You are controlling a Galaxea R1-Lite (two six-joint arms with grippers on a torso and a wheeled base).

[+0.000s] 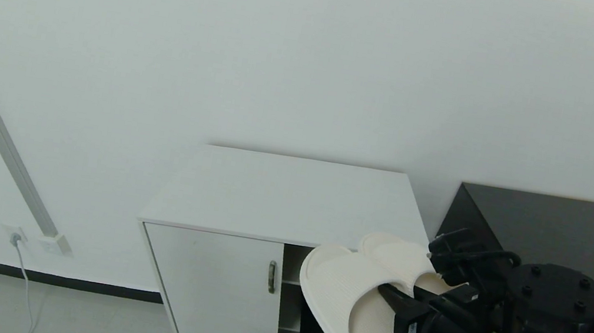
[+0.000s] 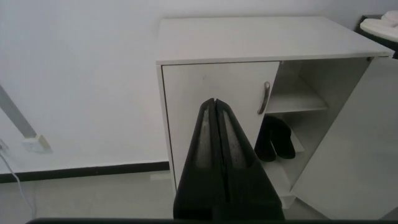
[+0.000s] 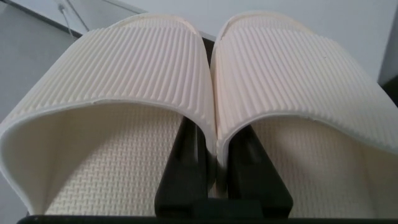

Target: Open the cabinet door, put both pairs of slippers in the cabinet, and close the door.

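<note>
The right wrist view shows the right gripper (image 3: 215, 168) pinching the touching inner walls of the cream slippers (image 3: 149, 68). The left wrist view looks into the cabinet (image 2: 217, 37): right door (image 2: 354, 143) open, black slippers (image 2: 277, 140) on a lower shelf. In the head view the held pair covers most of that opening. The left gripper (image 2: 215, 124) (fingers pressed together, empty) faces the closed left door. Another cabinet, with a dark top (image 1: 561, 232), stands just beside the cabinet.

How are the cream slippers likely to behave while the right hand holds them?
The cream slippers look foam-like, so probably light and bendy. The right hand pinches only their adjoining edges, so the soles may sag or swing. Ribbed uppers likely limit slipping.
</note>
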